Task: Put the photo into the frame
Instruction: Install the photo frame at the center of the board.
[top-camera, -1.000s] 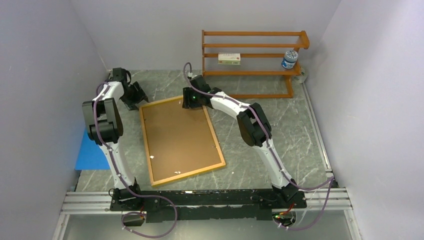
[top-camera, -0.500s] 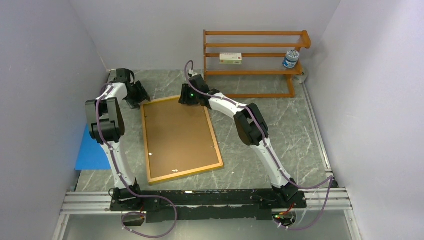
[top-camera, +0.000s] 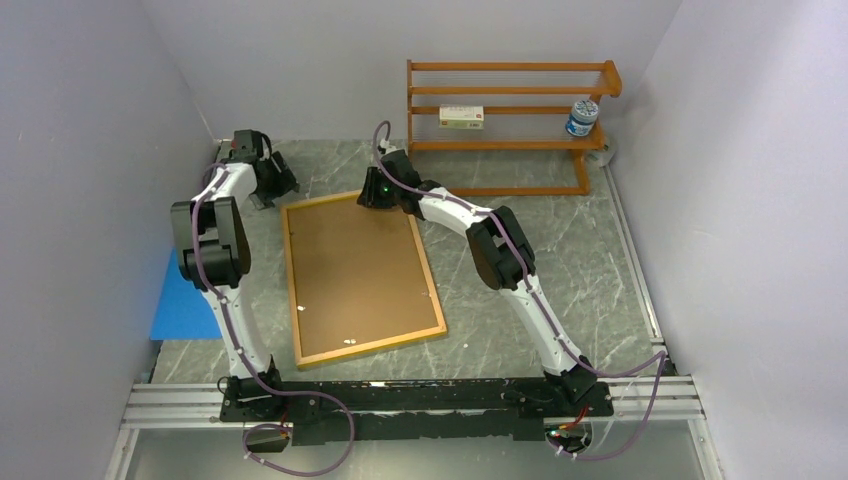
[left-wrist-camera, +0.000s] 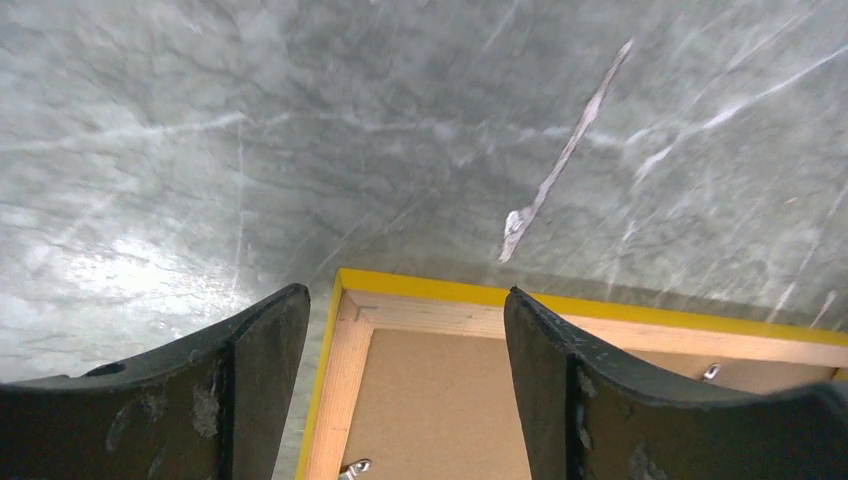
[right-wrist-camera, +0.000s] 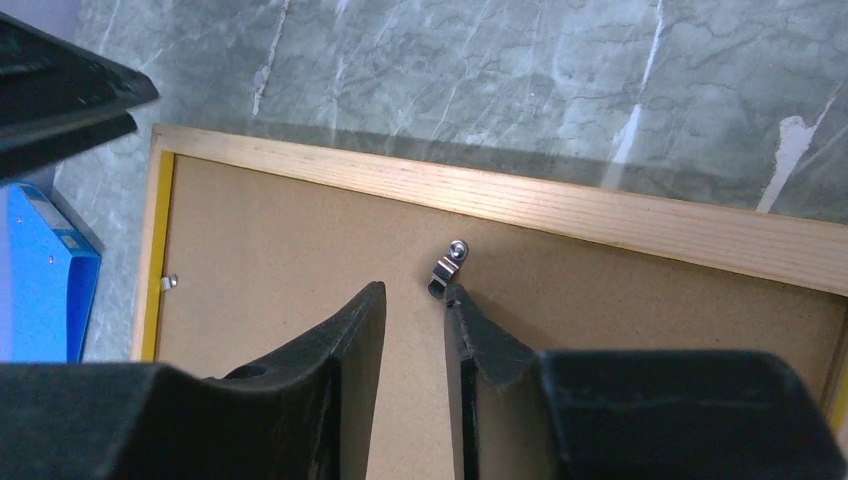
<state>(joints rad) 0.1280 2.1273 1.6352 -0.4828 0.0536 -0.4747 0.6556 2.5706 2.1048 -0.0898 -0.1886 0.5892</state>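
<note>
The right gripper (right-wrist-camera: 413, 290) has its 2 black fingers narrowly parted and grips nothing. 1 fingertip sits just beside a small silver metal clip (right-wrist-camera: 447, 270) on the brown cardboard backing board (right-wrist-camera: 300, 260). The left gripper (left-wrist-camera: 405, 295) gapes wide and empty above the far-left corner of the large thin rectangular frame (right-wrist-camera: 600, 215). The yellow-edged frame lies flat, wood-coloured back up, on the grey marble table (top-camera: 560, 250).

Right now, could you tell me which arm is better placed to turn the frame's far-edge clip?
Right: the right gripper is poised at the clip; the left gripper hovers open over a corner of the frame.
</note>
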